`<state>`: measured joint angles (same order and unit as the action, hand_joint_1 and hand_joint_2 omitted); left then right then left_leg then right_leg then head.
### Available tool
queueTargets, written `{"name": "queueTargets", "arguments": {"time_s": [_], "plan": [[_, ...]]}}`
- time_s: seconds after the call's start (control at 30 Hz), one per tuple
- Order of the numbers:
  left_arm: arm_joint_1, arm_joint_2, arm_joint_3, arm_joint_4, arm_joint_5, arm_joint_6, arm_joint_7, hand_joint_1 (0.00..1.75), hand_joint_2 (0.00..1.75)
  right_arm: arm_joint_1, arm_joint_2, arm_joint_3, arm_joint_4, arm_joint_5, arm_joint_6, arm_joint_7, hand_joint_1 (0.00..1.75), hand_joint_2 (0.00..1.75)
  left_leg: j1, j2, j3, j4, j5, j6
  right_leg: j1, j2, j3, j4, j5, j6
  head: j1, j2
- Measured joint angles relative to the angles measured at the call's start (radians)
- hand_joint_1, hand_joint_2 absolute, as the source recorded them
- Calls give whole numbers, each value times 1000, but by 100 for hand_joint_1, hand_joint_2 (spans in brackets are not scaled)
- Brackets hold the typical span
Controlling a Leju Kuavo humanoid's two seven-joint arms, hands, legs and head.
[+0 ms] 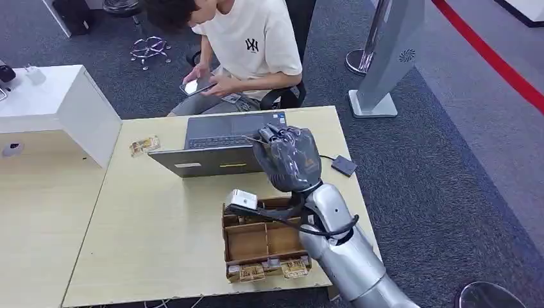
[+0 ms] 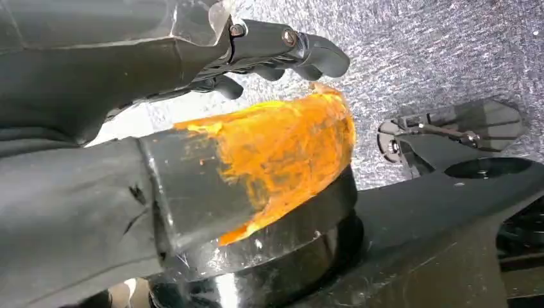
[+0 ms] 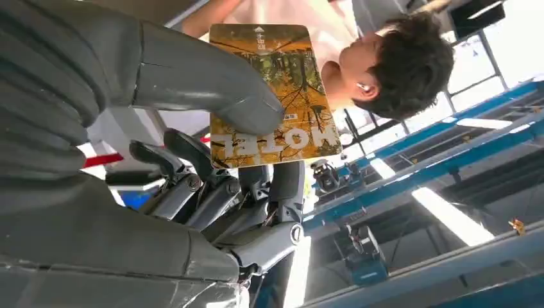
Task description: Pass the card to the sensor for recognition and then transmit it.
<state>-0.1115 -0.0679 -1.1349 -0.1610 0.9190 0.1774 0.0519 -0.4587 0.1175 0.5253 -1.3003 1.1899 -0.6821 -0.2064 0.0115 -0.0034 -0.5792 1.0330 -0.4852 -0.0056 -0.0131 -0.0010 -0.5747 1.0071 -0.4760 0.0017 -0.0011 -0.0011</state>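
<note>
My right hand (image 1: 289, 159) is raised over the desk, in front of the laptop. It pinches a yellow-brown card (image 3: 276, 96) printed with trees and the word HOTEL between the thumb (image 3: 212, 90) and the fingers. From the head view the card (image 1: 256, 138) is a thin edge sticking out of the hand toward the laptop. The white sensor box (image 1: 241, 199) sits on a black bracket from my right wrist, above the far left corner of the wooden tray (image 1: 256, 240), below and to the left of the hand. My left hand (image 2: 128, 64) hangs low with its fingers (image 2: 282, 48) apart, holding nothing.
An open grey laptop (image 1: 218, 144) stands behind the tray. A person (image 1: 250, 45) sits beyond the desk with a phone. More cards lie in the tray's front slots (image 1: 266, 269) and a few (image 1: 144, 145) left of the laptop. A small dark pad (image 1: 344, 165) lies near the desk's right edge.
</note>
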Motion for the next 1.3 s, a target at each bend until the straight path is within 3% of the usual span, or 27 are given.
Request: {"name": "queueTargets", "arguments": {"time_s": [0.43, 1.3], "plan": [[-2, 0, -55, 0, -11, -13, 14, 0, 0, -97, 70, -39, 172, 162, -7, 22, 175, 175, 0, 0, 0, 0, 0, 0, 0, 0, 0, 0, 0, 0, 0, 0], [-4, -8, -81, 0, -6, -16, 16, 0, 0, -101, 79, -71, 204, 285, -7, 63, 175, 175, 0, 0, 0, 0, 0, 0, 0, 0, 0, 0, 0, 0, 0, 0]]}}
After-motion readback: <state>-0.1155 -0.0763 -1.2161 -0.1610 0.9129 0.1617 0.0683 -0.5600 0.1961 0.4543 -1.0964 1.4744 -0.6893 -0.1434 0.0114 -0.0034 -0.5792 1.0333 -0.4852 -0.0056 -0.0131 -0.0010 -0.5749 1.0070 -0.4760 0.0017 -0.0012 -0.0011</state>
